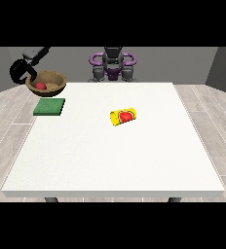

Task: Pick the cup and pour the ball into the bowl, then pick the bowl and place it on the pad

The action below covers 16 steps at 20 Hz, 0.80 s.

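**Bowl aloft, pad below**

Wooden bowl (47, 81) held off the table's far-left corner, red ball (40, 86) inside. Hand at the view's left (21, 69) curled over the bowl's rim at its 9 o'clock side. Green pad (49, 107) flat on the white table (115, 160), just below the bowl at 6 o'clock. Yellow cup (123, 116) on its side near table centre, empty. Other hand not in view. Best approach, likely: keep bowl level, centre over pad, lower straight, release only once seated.
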Tool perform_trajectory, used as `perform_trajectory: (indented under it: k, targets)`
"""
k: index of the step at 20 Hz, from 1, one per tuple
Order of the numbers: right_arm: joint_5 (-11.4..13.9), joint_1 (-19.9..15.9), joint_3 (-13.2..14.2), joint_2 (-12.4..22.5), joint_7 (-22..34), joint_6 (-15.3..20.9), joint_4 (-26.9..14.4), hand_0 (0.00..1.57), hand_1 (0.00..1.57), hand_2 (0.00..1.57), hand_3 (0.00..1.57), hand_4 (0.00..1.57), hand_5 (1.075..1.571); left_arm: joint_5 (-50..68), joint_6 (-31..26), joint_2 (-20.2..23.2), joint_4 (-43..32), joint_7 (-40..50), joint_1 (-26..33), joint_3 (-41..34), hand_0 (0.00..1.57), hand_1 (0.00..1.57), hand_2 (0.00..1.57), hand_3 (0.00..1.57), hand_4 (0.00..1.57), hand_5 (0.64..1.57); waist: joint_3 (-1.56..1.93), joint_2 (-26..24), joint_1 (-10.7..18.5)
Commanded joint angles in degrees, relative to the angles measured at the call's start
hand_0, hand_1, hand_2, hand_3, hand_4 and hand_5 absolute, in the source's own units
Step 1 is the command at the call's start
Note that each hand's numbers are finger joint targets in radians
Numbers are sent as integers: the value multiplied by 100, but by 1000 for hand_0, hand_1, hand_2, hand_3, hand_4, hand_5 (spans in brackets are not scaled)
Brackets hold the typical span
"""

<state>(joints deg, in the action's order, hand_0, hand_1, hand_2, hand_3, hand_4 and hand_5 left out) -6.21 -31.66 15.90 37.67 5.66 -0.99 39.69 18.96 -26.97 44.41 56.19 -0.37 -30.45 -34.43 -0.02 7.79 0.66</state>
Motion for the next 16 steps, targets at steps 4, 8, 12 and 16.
perform_trajectory:
  k: [4,8,12,16]
  targets:
    - [-264,-120,430,-121,-543,120,-292,1571,1571,1571,453,1069,1566,146,-147,213,-115,-415,-116,-103,0,0,0,0,1212,1553,5,685,148]
    - [-231,58,327,-520,-619,170,-470,1571,1571,1571,454,1044,1570,75,-105,68,94,-386,47,99,0,0,0,0,1205,1556,6,415,244]
    - [-301,11,448,-579,-700,265,-643,1571,1571,1571,552,1023,1571,95,125,-55,227,-280,55,185,0,0,0,0,1203,1557,7,373,313]
    - [-574,-402,776,-265,-377,293,-801,1571,1571,1571,875,710,1571,216,128,153,184,-289,-281,123,0,0,0,0,1192,1561,7,701,226]
